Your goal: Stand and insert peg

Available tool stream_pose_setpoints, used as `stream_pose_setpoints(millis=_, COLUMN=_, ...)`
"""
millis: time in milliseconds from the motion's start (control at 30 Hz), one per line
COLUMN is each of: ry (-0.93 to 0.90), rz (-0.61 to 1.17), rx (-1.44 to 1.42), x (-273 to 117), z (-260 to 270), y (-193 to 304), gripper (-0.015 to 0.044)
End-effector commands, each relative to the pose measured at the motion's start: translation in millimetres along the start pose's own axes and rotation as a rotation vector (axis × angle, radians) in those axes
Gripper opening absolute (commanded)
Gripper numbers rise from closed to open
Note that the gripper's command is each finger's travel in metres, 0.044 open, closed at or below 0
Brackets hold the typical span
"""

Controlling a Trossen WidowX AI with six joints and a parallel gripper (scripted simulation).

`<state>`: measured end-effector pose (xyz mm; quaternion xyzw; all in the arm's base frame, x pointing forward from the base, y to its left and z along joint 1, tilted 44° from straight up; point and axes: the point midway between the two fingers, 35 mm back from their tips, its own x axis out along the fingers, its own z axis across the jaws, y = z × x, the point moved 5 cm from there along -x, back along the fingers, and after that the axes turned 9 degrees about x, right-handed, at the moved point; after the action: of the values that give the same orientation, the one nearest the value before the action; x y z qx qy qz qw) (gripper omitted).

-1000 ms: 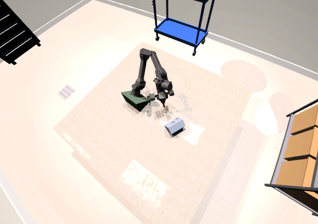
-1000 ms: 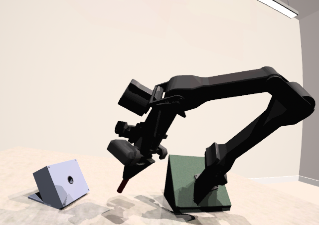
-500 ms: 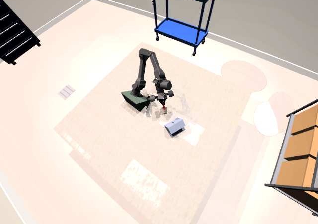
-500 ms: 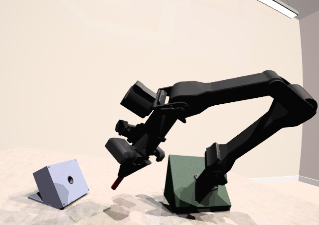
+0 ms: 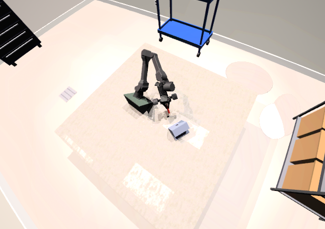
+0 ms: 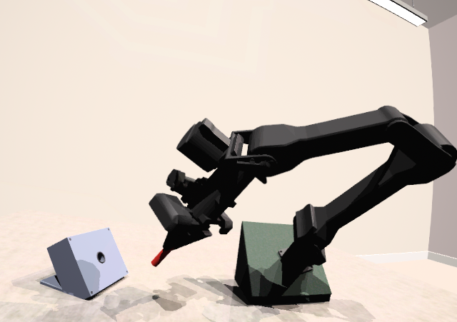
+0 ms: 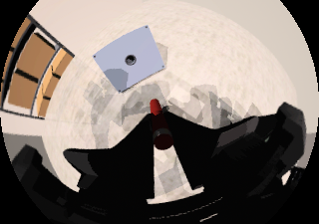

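Observation:
My gripper [image 5: 167, 106] [image 6: 168, 249] [image 7: 158, 115] is shut on the red peg [image 5: 168, 110] [image 6: 159, 258] [image 7: 155, 106] and holds it tilted above the table. The peg's plain end points down and toward the panel. In the wrist view the dark band shows near the peg's other end, between the fingers. The sloped blue-grey panel [image 5: 181, 127] [image 6: 84, 274] [image 7: 145, 47] stands in front of the gripper, apart from the peg. Its one round hole [image 6: 101, 257] [image 7: 131, 60] is empty and faces up toward the arm.
The arm stands on a dark green wedge base [image 5: 138, 100] [image 6: 262, 237] behind the gripper. The panel has a foot plate [image 6: 51, 282] at its back. A blue cart [image 5: 183, 32] and a shelf with orange boxes [image 5: 301, 148] [image 7: 35, 60] stand away from the table.

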<state>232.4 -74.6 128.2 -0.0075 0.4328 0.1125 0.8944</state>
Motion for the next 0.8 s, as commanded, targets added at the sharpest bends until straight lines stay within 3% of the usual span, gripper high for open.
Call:
stream_pose_setpoints(millis=0, ry=-0.015, rz=-0.024, rx=0.017, x=1.0, z=-1.3, y=-0.9, gripper=0.0)
stream_pose_setpoints(millis=767, ry=-0.121, rz=-0.137, rx=0.09, x=5.1, z=-2.2, y=-8.0, gripper=0.0)
